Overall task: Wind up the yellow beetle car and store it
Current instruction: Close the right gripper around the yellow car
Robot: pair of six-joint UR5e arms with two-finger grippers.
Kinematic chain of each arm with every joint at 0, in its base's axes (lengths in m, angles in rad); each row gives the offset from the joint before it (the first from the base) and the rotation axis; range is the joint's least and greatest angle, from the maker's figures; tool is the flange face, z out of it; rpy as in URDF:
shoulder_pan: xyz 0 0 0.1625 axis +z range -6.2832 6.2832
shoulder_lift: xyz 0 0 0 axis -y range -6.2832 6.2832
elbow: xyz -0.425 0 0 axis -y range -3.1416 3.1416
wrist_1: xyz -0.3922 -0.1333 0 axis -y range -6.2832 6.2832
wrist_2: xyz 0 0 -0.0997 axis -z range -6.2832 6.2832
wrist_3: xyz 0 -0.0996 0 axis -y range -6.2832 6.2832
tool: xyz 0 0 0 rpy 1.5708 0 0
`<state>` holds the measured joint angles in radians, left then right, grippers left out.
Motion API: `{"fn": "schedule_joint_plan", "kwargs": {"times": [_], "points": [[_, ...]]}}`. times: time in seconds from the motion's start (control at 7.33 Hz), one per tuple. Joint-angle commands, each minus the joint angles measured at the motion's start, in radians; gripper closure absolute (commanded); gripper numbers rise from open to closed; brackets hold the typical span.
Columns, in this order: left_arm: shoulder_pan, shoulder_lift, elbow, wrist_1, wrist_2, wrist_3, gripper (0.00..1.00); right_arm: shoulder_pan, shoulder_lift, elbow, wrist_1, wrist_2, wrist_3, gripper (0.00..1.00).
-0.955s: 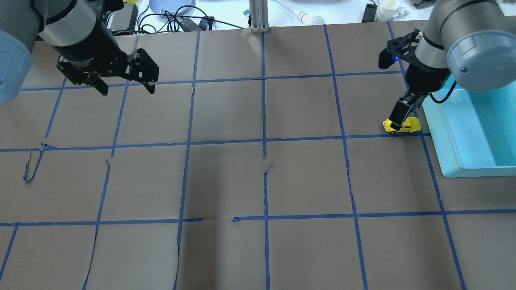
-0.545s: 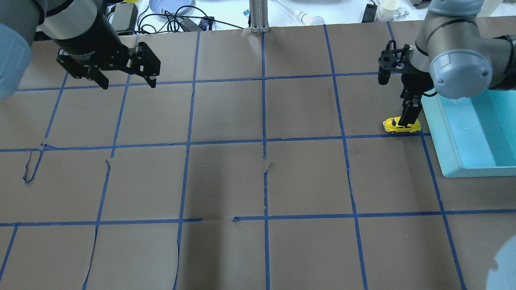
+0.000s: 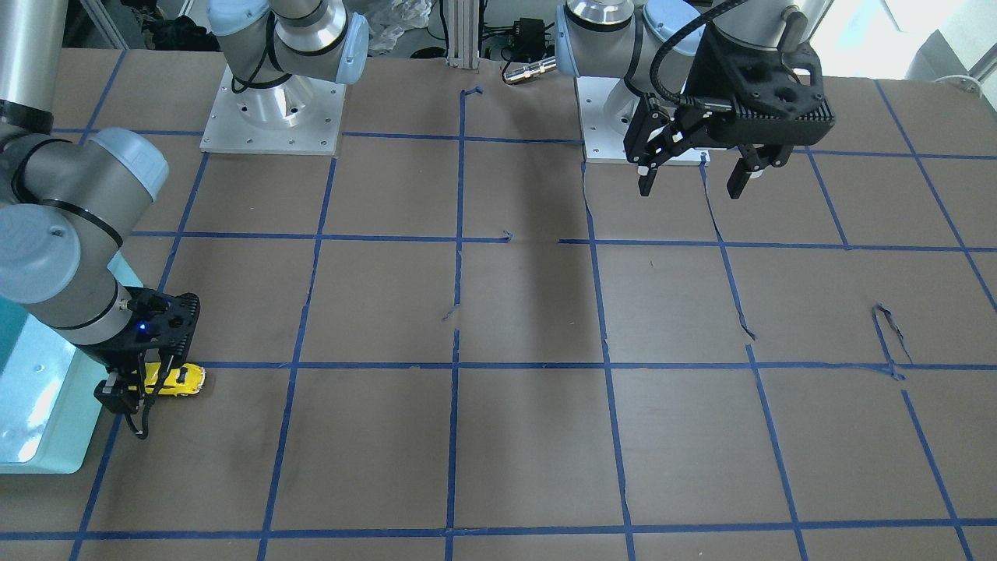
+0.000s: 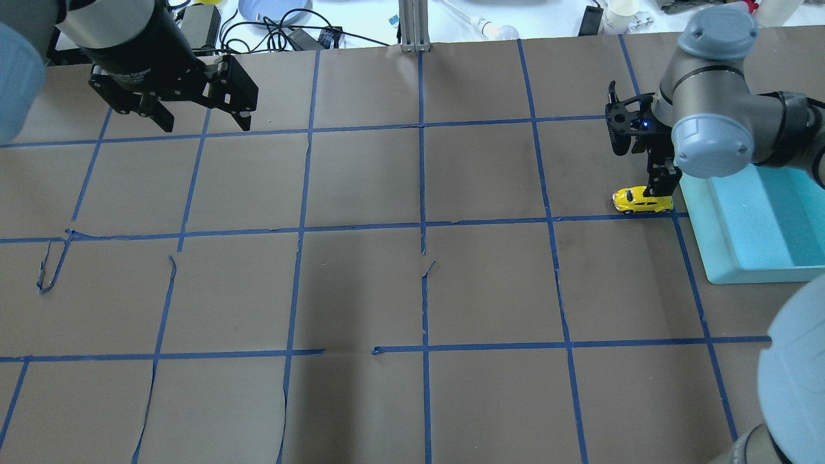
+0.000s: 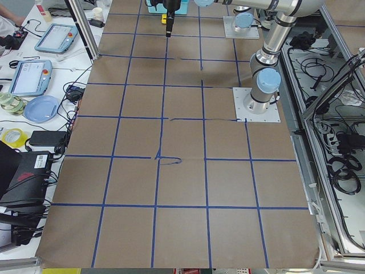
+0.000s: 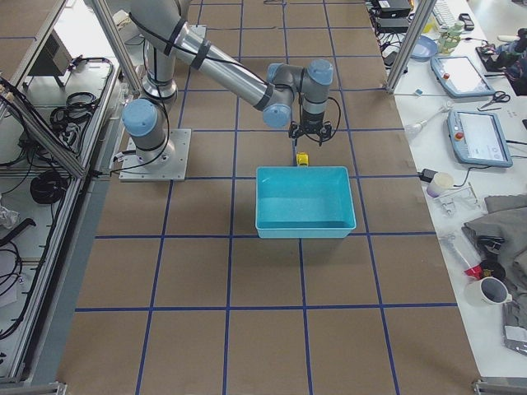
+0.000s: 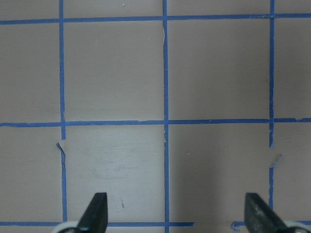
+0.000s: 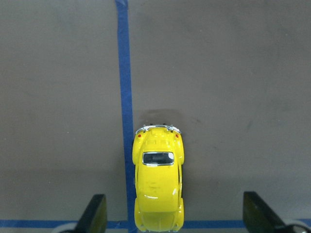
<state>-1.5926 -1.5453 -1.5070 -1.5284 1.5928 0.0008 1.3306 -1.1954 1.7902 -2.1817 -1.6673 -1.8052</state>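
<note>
The yellow beetle car (image 4: 641,201) stands on its wheels on the brown paper, next to a blue tape line, just left of the teal bin (image 4: 715,248). My right gripper (image 4: 659,192) hangs straight above it. In the right wrist view the gripper (image 8: 176,217) is open, and the car (image 8: 158,187) lies between the fingers (image 8: 95,213) with a gap on each side. The front view shows the car (image 3: 177,379) under the same gripper (image 3: 134,387). My left gripper (image 4: 205,124) is open and empty, high over the far left of the table (image 3: 690,187).
The teal bin (image 6: 305,229) is open-topped and looks empty, with its near wall right beside the car (image 6: 302,159). Blue tape lines grid the paper, torn in places. Cables, a plate and a cup lie beyond the table's far edge.
My right wrist has turned above the car and its elbow has swung left into the top view at the lower right. The car has stayed in place. My left gripper has drifted slightly toward the far edge.
</note>
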Motion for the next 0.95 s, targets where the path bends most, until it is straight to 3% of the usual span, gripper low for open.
{"fn": "schedule_joint_plan", "kwargs": {"times": [0.0,0.41,0.68,0.82], "points": [[-0.001,-0.001,0.002,0.001,0.001,0.004,0.0,-0.024,0.022,0.055,-0.064,0.006,-0.04,0.0],[0.007,0.001,0.004,0.002,0.002,0.022,0.0,-0.05,0.046,0.074,-0.086,0.008,-0.112,0.01],[0.002,0.001,0.001,0.002,-0.008,0.012,0.0,-0.05,0.046,0.069,-0.086,0.011,-0.115,0.72],[-0.001,0.004,0.001,0.002,-0.007,0.011,0.0,-0.05,0.046,0.064,-0.086,0.029,-0.115,0.88]]}}
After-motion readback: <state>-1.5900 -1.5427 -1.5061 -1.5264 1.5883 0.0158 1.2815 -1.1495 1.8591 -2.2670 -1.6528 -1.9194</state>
